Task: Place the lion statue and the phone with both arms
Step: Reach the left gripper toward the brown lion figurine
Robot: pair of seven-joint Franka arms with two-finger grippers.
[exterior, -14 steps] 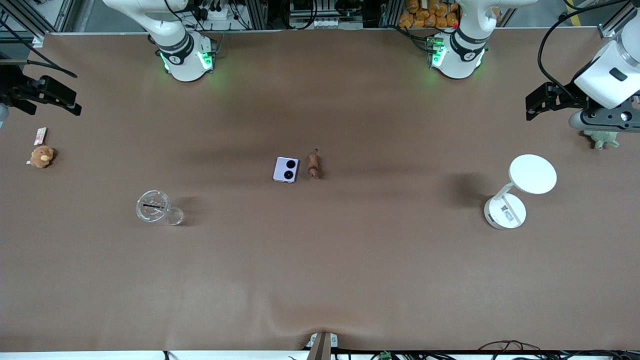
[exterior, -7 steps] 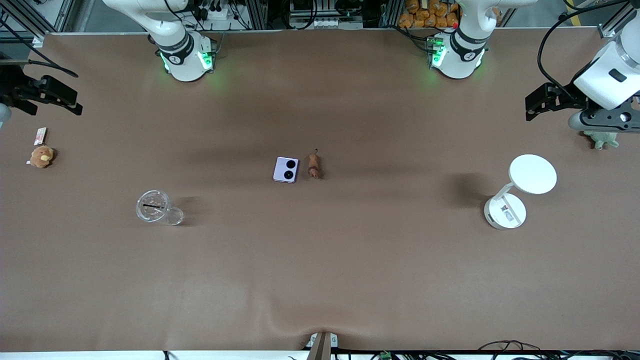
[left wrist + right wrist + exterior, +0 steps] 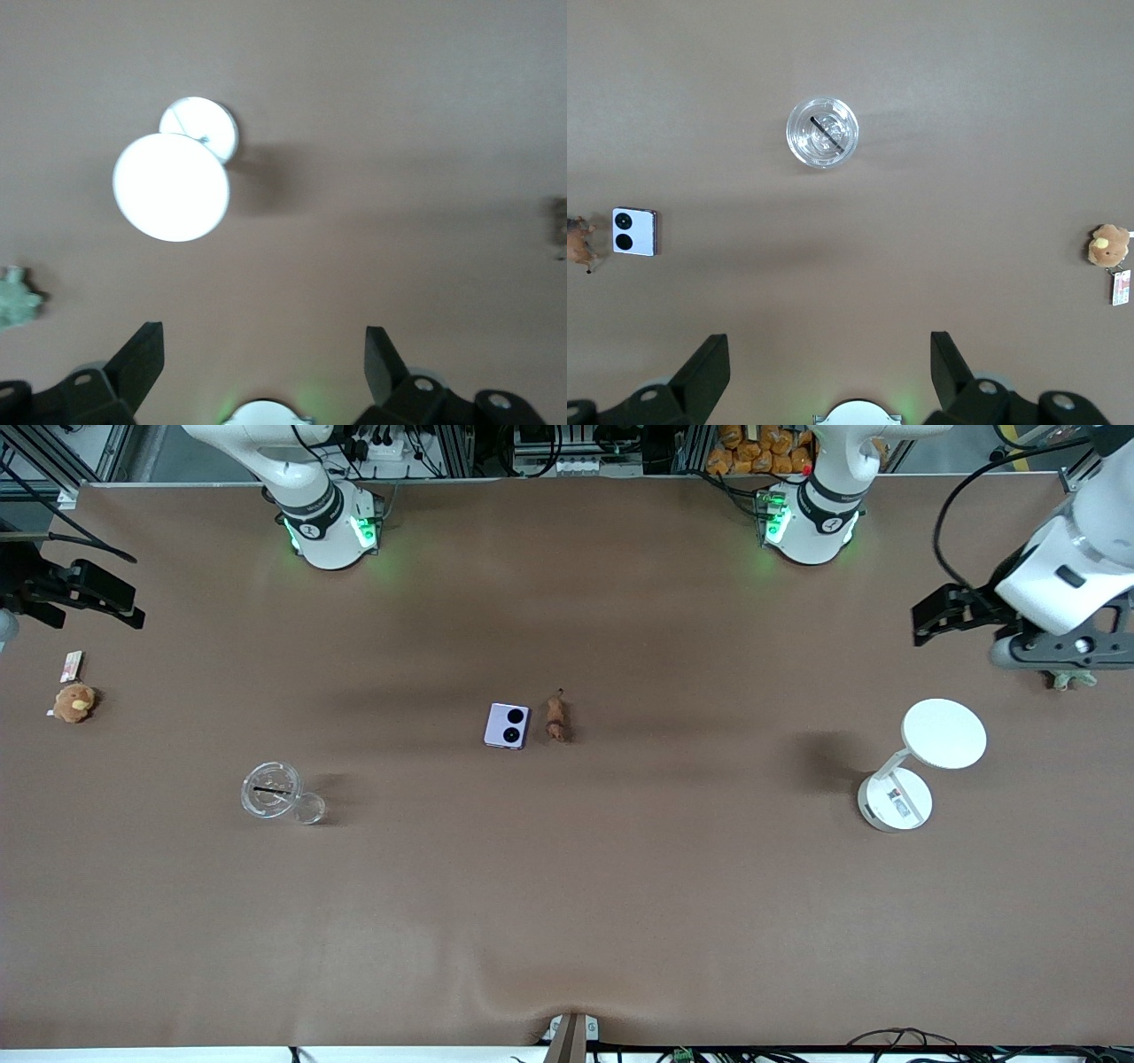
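Lavender square flip phone [image 3: 507, 725]: rigid, slick, grip its edges; tiny reddish-brown lion statue [image 3: 556, 719]: light, pinch mid-body. Left gripper [image 3: 261, 354], right gripper [image 3: 829, 354] hover spread apart at opposite table ends.

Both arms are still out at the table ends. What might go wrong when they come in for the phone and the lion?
The phone and lion statue lie close together mid-table, so the open left gripper and open right gripper may crowd each other there. The tiny statue could be knocked away. The left arm's path passes near the white lamp.
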